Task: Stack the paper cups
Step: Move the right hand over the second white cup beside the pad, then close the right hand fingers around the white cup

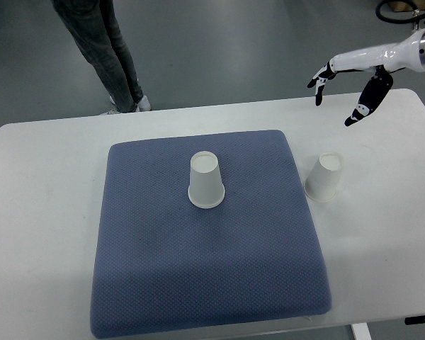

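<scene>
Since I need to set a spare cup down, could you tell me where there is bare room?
The blue mat is bare in front of the cup on the mat and along its left side. The white table is bare left of the mat. Tightest: the strip around the cup on the table, below the right hand.

One cup [206, 180] stands on the cushion [198, 269]; another cup [324, 177] stands right, on the table [42, 212].

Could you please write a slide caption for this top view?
Right robot hand hovers open above the table; one inverted paper cup on the blue pad, another cup beside it.
</scene>
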### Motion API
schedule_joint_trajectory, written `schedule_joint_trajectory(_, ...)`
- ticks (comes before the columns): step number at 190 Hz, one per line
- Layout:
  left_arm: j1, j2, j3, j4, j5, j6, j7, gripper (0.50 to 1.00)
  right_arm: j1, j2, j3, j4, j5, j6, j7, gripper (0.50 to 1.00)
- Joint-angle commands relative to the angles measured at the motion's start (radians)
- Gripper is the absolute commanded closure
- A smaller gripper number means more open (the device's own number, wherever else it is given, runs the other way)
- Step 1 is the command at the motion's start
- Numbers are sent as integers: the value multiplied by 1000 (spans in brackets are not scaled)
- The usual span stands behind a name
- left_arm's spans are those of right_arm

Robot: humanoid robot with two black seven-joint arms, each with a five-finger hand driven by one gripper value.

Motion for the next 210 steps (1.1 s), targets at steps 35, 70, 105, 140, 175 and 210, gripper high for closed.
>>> schedule_joint_trajectory(35, 0, 0, 0, 0, 1, 0, 0, 500, -123, 37, -65, -16, -114, -141, 2, 591)
schedule_joint_trajectory(70, 0, 0, 0, 0, -1, 0, 0, 500, -183, 65, -65, -36, -143, -177, 2, 591)
schedule_joint_trajectory(105, 0, 0, 0, 0, -1, 0, 0, 500, -212, 97, -65, -72, -145, -221, 2, 591)
schedule_joint_trajectory(140, 0, 0, 0, 0, -1, 0, 0, 500, -242, 123, -65, -100, -148, -247, 4, 591)
schedule_joint_trajectory(175, 0, 0, 2, 0, -1, 0, 0, 500, -281, 140, -65, -132, -148, -285, 4, 591)
schedule_joint_trajectory(210, 0, 0, 0, 0, -1, 0, 0, 500, -310, 146, -65, -154, -148, -328, 4, 591)
